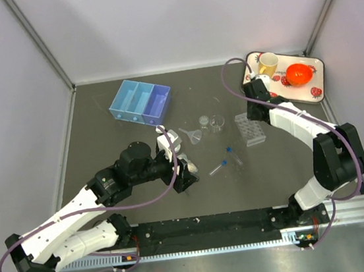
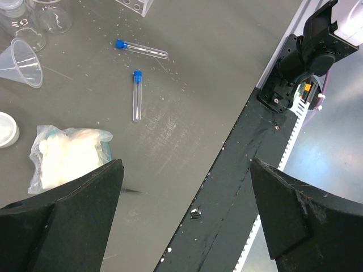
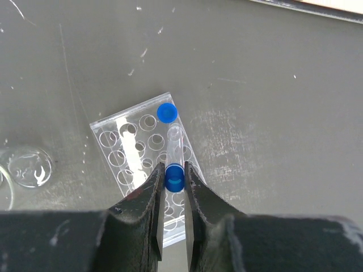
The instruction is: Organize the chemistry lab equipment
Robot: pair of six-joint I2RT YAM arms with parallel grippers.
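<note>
My right gripper [image 3: 174,175] is shut on the blue cap of a clear tube [image 3: 174,146], held upright over the clear plastic tube rack [image 3: 129,148]. A second blue-capped tube [image 3: 167,112] stands in the rack's far corner. My left gripper [image 2: 187,170] is open and empty above the table's near edge, just in front of the small bag of white material [image 2: 68,156]. Two blue-capped tubes [image 2: 142,50] [image 2: 136,96] lie loose on the table. The clear funnel [image 2: 25,59] and tiny beakers [image 2: 54,14] stand beyond the bag. The blue three-compartment tray [image 1: 139,101] sits at the back left.
A white strawberry-patterned tray [image 1: 318,79] at the back right holds a yellow mug [image 1: 267,64] and an orange bowl [image 1: 299,74]. A small white round dish [image 2: 5,129] lies beside the bag. The black rail [image 2: 227,187] runs along the near table edge.
</note>
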